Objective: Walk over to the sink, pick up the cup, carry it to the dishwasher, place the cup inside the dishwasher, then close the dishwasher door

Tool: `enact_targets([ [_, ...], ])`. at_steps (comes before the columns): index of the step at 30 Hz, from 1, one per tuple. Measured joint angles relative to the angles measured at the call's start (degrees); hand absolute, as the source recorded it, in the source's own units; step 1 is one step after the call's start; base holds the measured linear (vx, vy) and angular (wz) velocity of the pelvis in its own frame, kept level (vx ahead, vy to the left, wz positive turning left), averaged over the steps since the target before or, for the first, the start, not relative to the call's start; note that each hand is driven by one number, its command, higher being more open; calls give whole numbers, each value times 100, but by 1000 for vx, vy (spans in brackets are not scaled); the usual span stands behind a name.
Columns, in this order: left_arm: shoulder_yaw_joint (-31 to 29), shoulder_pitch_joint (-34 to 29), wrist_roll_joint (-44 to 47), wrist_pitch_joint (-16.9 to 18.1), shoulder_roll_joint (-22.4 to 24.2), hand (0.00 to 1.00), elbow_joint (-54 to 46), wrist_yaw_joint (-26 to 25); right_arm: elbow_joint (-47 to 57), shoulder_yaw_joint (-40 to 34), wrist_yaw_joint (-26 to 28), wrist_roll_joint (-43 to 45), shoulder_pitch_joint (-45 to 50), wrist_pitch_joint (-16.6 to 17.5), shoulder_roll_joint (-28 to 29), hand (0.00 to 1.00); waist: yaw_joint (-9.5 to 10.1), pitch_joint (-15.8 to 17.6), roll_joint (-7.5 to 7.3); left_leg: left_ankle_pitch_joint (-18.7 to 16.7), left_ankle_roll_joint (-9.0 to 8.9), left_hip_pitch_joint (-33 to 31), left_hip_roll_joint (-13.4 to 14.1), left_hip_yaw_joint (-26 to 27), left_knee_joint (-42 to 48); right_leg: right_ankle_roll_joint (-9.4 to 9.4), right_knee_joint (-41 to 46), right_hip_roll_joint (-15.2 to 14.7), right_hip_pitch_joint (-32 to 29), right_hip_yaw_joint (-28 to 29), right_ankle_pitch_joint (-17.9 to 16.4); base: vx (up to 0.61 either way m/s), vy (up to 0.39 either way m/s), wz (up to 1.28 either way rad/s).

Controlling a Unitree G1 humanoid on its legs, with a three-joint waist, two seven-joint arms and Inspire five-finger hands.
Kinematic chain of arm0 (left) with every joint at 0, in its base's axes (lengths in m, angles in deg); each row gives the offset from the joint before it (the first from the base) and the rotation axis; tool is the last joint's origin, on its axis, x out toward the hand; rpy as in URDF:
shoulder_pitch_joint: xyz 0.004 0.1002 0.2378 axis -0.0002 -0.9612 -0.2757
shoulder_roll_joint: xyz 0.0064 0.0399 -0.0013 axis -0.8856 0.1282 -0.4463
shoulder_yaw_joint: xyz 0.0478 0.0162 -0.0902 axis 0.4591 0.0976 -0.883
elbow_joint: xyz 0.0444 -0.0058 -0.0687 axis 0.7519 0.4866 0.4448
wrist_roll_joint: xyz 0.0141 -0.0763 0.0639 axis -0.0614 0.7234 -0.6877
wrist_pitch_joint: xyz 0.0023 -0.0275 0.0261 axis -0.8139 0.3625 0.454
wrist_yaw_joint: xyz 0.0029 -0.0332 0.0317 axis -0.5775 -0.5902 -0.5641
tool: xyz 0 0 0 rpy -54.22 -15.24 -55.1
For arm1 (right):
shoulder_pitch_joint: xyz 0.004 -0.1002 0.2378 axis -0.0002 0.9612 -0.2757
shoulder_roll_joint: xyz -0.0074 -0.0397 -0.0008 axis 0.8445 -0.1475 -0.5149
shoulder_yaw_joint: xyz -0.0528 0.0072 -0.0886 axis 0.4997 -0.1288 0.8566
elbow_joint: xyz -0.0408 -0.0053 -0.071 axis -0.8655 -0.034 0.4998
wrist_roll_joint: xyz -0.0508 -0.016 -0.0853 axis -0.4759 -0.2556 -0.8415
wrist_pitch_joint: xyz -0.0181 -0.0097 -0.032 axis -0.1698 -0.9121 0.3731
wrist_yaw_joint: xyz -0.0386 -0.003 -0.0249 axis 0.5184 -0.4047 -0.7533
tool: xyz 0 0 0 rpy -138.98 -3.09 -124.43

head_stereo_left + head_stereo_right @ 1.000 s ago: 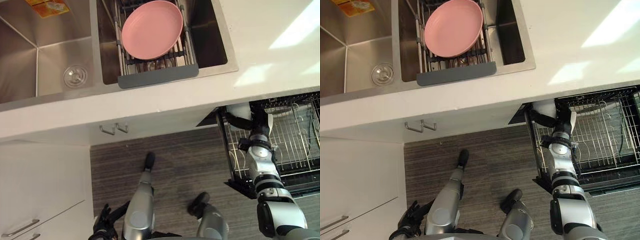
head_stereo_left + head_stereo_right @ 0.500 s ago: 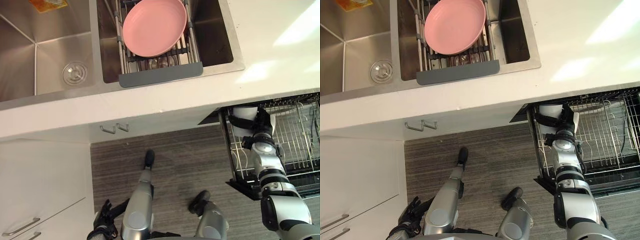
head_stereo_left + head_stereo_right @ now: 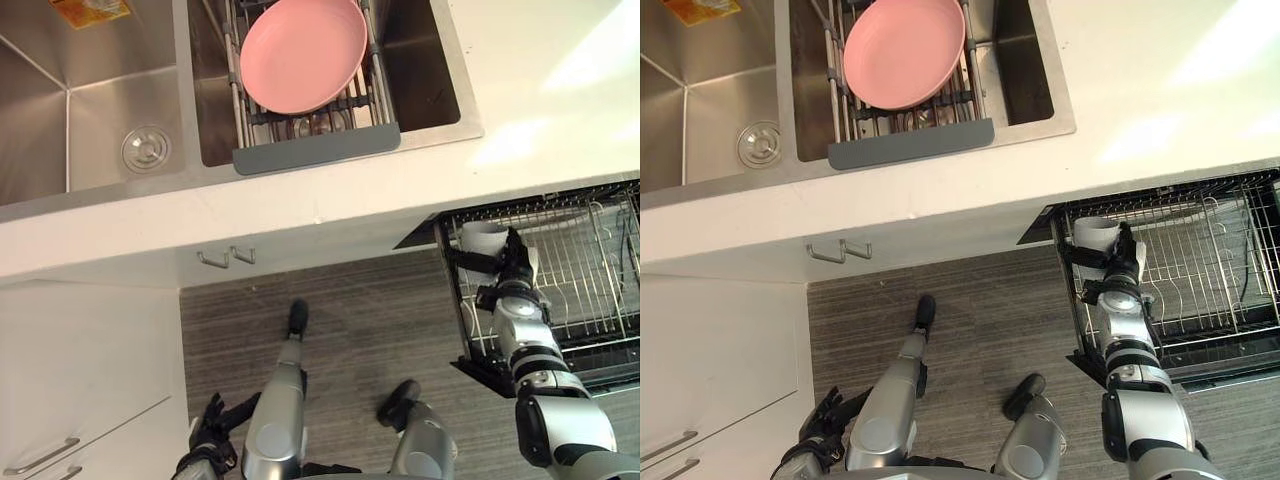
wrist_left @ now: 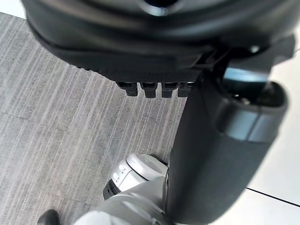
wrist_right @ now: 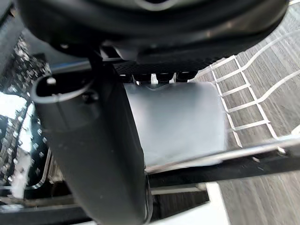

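A white cup (image 3: pixel 478 238) lies on its side over the left end of the dishwasher's pulled-out wire rack (image 3: pixel 585 268), just below the counter edge. My right hand (image 3: pixel 511 266) is opening around the cup, thumb on one side and fingers on the other. In the right wrist view the cup (image 5: pixel 176 123) shows pale between the thumb (image 5: pixel 93 140) and the fingers, with the rack's white wires (image 5: pixel 243 93) right behind it. My left hand (image 3: pixel 208 443) hangs idle low by the white cabinet, its fingers relaxed over the striped floor.
The steel double sink (image 3: pixel 100 110) lies at the top, with a pink plate (image 3: pixel 303 55) on a drying rack in its right basin. A white counter (image 3: pixel 540 90) runs above the dishwasher. White drawers (image 3: pixel 80 400) stand at the lower left, and two cabinet door handles sit under the counter.
The right hand and cup have come a little out from under the counter edge and lower over the rack. The view has shifted slightly. The left hand has stayed put.
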Motion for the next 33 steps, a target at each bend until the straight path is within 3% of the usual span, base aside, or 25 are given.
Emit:
enact_targets([
  [5, -85, -24, 1, -48, -2, 100, 16, -29, 1175, -22, -435, 16, 703, 293, 331, 100, -75, -40, -42, -69, -65, 329, 134, 68, 0, 42, -471, 248, 455, 25, 96, -55, -60, -13],
  [12, -394, -250, -4, -191, -12, 100, 78, -125, 2495, -499, -972, -5, 1926, 458, 1101, 100, -364, -542, -203, -215, -161, 807, 348, 528, 2, 36, -1300, 609, 915, 392, 529, -1, -40, -31],
  [17, -717, -514, -4, -260, 80, 100, 87, -187, 3725, -581, -925, -4, 2718, 580, 1422, 100, -579, -1018, -179, -339, -250, 1265, 579, 888, -1, -37, -1621, 859, 1195, 755, 660, -37, -52, -47],
  [21, -843, -674, -5, -276, 306, 100, 79, -247, 4371, -949, -555, 429, 3111, 871, 1559, 100, -765, -1347, -54, -372, -293, 1474, 774, 991, -29, -116, -1773, 1065, 1341, 884, 637, -83, -59, -19],
  [26, -921, -893, -56, -314, 521, 100, 77, -276, 5774, -1113, 662, 1576, 3215, 1305, 1710, 100, -924, -1544, 132, -447, -355, 1520, 957, 1075, -31, -208, -1903, 1291, 1369, 1101, 691, -36, -43, -12],
  [33, -784, -891, -287, -356, 471, 100, 229, -338, 6140, -549, 2251, 2621, 3082, 1243, 1630, 100, -916, -1814, 129, -434, -351, 1635, 769, 1032, -33, -135, -1994, 1125, 1612, 950, 771, 38, -5, 8],
])
